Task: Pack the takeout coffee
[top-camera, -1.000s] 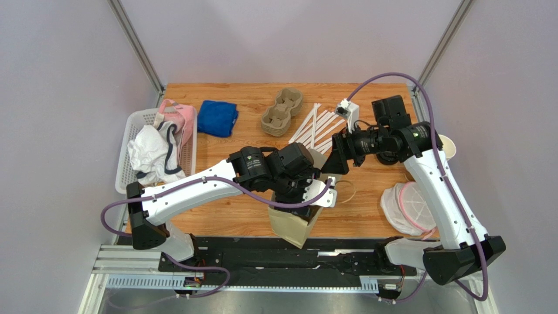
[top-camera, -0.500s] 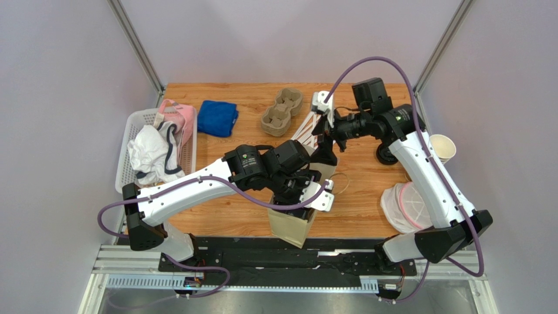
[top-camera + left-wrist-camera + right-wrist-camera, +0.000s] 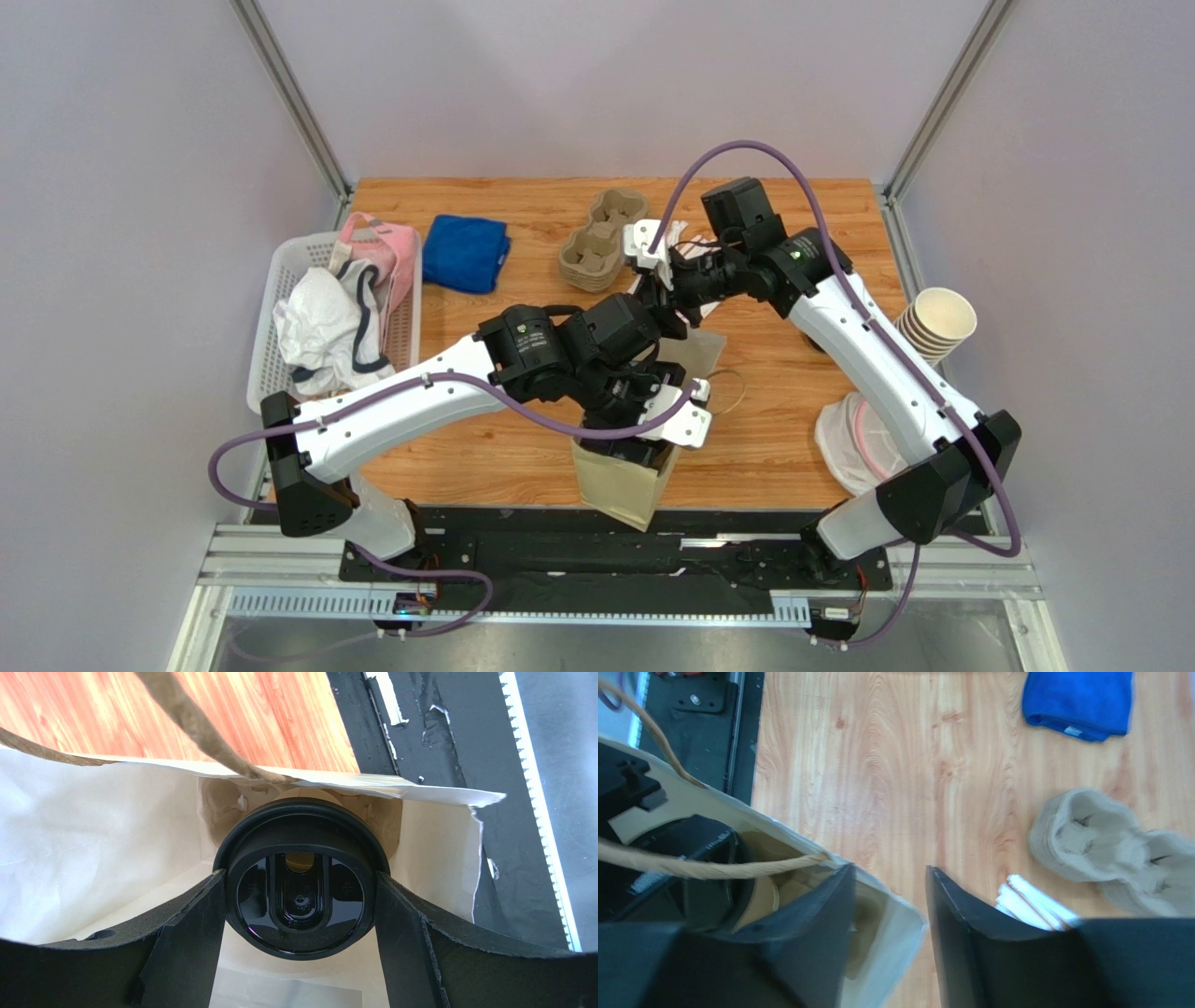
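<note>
The takeout coffee (image 3: pixel 302 882), a cup under a round black lid, is held up inside the open paper bag (image 3: pixel 84 847). My left gripper (image 3: pixel 300 875) reaches down into the bag (image 3: pixel 624 483), its two fingers pressed against opposite sides of the lid. In the top view the cup is hidden by the left arm. My right gripper (image 3: pixel 890 870) hovers at the bag's far rim (image 3: pixel 892 931), jaws apart. One of its fingers is over the bag's mouth, the other outside, with the rim's corner between them. From above, the right gripper (image 3: pixel 671 311) is just behind the left wrist.
A white basket (image 3: pixel 267 336) of clothes stands at the left, with a blue cloth (image 3: pixel 466 252) and a pulp cup carrier (image 3: pixel 603 238) at the back. White paper sticks (image 3: pixel 1032 899) lie by the right gripper. A stack of lidless cups (image 3: pixel 937 322) and a white mesh pouch (image 3: pixel 863 441) are at the right.
The right arm has moved a little left from beside the bag's mouth to the bag's far rim, and its jaws have narrowed. The left arm has stayed in the bag, holding the cup.
</note>
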### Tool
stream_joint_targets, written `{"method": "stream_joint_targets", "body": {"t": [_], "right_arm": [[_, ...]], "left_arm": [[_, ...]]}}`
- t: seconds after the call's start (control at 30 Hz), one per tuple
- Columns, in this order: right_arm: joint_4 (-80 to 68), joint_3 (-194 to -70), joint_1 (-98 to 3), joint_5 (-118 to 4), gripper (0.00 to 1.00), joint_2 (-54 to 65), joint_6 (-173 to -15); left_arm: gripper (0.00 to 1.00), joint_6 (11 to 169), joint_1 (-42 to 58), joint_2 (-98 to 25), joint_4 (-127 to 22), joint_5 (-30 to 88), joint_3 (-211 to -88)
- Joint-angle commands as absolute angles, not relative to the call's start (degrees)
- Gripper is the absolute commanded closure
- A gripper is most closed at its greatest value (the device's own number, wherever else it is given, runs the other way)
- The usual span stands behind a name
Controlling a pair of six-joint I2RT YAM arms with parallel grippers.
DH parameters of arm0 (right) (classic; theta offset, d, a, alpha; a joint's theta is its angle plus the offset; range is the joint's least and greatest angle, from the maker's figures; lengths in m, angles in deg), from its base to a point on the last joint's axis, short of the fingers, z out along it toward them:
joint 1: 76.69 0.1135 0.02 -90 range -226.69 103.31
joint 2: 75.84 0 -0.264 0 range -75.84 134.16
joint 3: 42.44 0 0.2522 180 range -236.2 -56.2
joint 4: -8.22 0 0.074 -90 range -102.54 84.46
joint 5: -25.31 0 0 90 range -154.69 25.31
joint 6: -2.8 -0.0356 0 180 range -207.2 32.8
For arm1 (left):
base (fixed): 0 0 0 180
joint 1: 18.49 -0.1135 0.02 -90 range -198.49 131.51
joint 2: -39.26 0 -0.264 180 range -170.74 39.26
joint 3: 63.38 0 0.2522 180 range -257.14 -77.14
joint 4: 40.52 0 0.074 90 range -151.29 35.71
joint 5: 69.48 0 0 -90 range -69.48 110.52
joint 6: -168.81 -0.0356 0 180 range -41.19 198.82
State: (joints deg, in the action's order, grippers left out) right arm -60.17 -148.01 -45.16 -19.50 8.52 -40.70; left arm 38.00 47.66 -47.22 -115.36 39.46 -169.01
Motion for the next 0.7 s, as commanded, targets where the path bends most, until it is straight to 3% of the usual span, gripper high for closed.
{"method": "stream_joint_targets", "body": {"t": [0.0,0.07,0.43,0.67], "right_arm": [[-59.8,-149.8,-43.1,-21.1,0.82,8.5,-39.7],[-59.9,-150.2,-42.1,-24.2,1.0,7.2,-41.1],[-51.1,-145.5,-42.0,-42.4,1.0,-2.4,-65.1],[-59.6,-141.9,-42.1,-39.8,1.0,-4.1,-68.1]], "left_arm": [[1.0,38.6,44.9,-46.6,-115.9,40.5,-169.5],[1.0,39.8,43.0,-46.1,-116.2,40.2,-169.7],[1.0,37.5,37.9,-40.6,-117.6,33.4,-168.5],[1.0,37.1,37.0,-40.5,-116.7,34.3,-166.2]]}}
